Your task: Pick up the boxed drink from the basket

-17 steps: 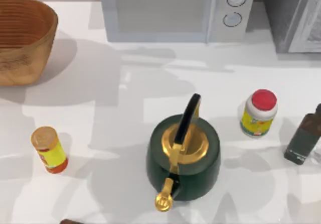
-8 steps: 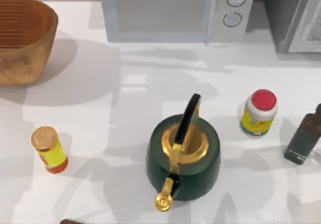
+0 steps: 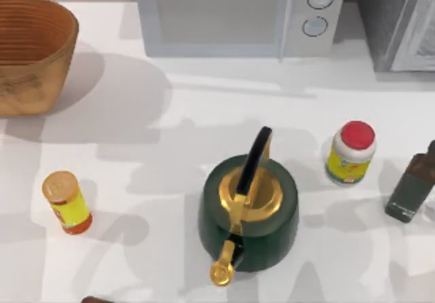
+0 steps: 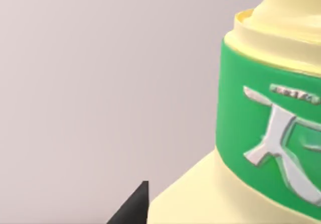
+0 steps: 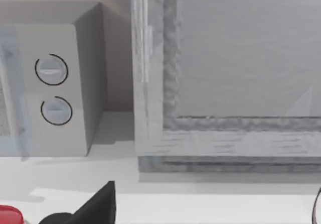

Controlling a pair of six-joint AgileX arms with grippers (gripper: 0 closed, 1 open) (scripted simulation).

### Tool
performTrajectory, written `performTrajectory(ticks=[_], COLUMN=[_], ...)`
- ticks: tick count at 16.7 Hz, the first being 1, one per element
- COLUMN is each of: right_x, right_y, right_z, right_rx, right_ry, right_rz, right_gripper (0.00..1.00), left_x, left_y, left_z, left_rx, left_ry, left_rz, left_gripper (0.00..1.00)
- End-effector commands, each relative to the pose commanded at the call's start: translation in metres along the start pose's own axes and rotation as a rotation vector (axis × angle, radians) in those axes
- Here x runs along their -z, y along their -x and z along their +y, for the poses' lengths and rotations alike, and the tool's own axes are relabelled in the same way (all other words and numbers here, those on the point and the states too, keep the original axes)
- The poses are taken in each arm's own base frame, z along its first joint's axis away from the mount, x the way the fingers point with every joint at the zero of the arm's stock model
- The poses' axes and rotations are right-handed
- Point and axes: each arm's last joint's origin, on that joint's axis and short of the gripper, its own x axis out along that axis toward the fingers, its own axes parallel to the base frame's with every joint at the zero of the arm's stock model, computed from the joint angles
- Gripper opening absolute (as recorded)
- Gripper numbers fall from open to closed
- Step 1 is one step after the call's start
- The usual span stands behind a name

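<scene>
Left gripper (image 4: 131, 209): one dark tip in the left wrist view, just beside the boxed drink (image 4: 261, 133); can't tell if it's gripping. Drink is pale yellow with a green band, against a plain wall. Right gripper (image 5: 95, 206) faces the microwave (image 5: 50, 83), state can't tell. Basket (image 3: 27, 79) sits at the table's far left corner.

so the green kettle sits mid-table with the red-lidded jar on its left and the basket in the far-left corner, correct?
Not quite. In the top view the red-lidded jar stands to the right of the green kettle, not its left. The rest holds: the kettle is mid-table and the basket sits in the far-left corner.
</scene>
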Motion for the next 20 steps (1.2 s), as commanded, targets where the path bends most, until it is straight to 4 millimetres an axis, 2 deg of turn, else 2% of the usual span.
performTrajectory(ticks=[2, 4, 7, 9, 13, 15, 17, 20], right_x=[0.0, 0.0, 0.0, 0.0, 0.0, 0.0, 0.0, 0.0], right_y=[0.0, 0.0, 0.0, 0.0, 0.0, 0.0, 0.0, 0.0], right_z=[0.0, 0.0, 0.0, 0.0, 0.0, 0.0, 0.0, 0.0], right_rx=[0.0, 0.0, 0.0, 0.0, 0.0, 0.0, 0.0, 0.0], right_ry=[0.0, 0.0, 0.0, 0.0, 0.0, 0.0, 0.0, 0.0], right_rz=[0.0, 0.0, 0.0, 0.0, 0.0, 0.0, 0.0, 0.0], right_gripper=[1.0, 1.0, 1.0, 1.0, 1.0, 1.0, 1.0, 1.0], left_x=[-0.005, 0.0, 0.027, 0.055, 0.117, 0.137, 0.145, 0.145], left_y=[0.044, 0.091, 0.149, 0.174, 0.192, 0.193, 0.193, 0.193], left_z=[-0.01, -0.019, -0.028, -0.032, -0.035, -0.036, -0.036, -0.036], left_rx=[0.001, 0.002, 0.002, 0.001, -0.003, -0.004, -0.004, -0.004], left_ry=[-0.003, -0.007, -0.01, -0.008, -0.004, -0.004, -0.004, -0.004], left_rz=[-0.026, -0.06, -0.102, -0.104, -0.045, -0.016, -0.004, -0.004], left_gripper=[0.0, 0.0, 0.0, 0.0, 0.0, 0.0, 0.0, 0.0])
